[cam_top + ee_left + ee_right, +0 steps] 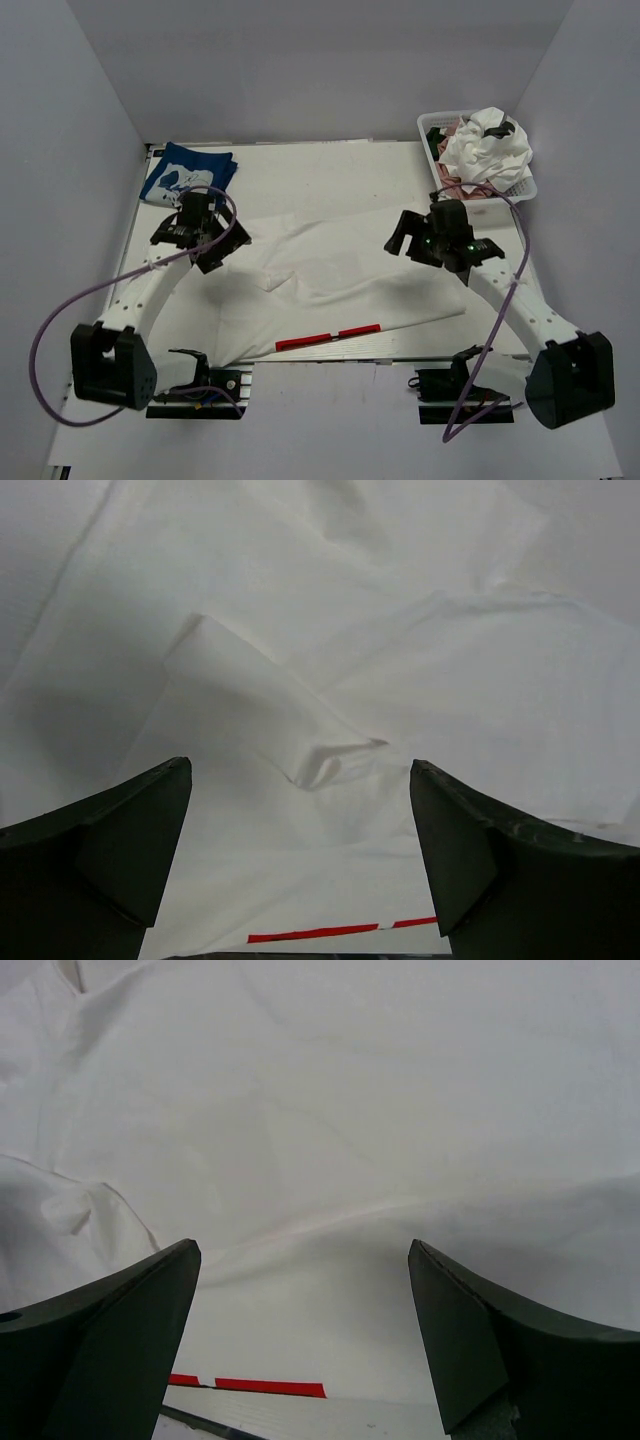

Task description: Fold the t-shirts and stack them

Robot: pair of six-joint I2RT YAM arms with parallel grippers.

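One tee of several looks done. Left gripper (300, 765) and right gripper (305, 1245) hang empty, jaws wide, over large white tee (330, 250), unfolded beneath both, long axis running gripper to gripper; collar end unclear. Beyond left gripper: blue tee (187, 172), folded. Beyond right gripper: basket (437, 122), crumpled tees (490, 150) waiting.

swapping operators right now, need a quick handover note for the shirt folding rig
Left gripper: open, empty, hovering over the large white tee.
Right gripper: open, empty, over the same tee.
Large white tee: spread mid-table, wrinkled, not folded yet.
Blue tee: folded, at the far-left corner.
Basket, far right: holds a crumpled white tee and a pink tee.
Left to do: fold the spread tee, stack it, then the basket's tees.
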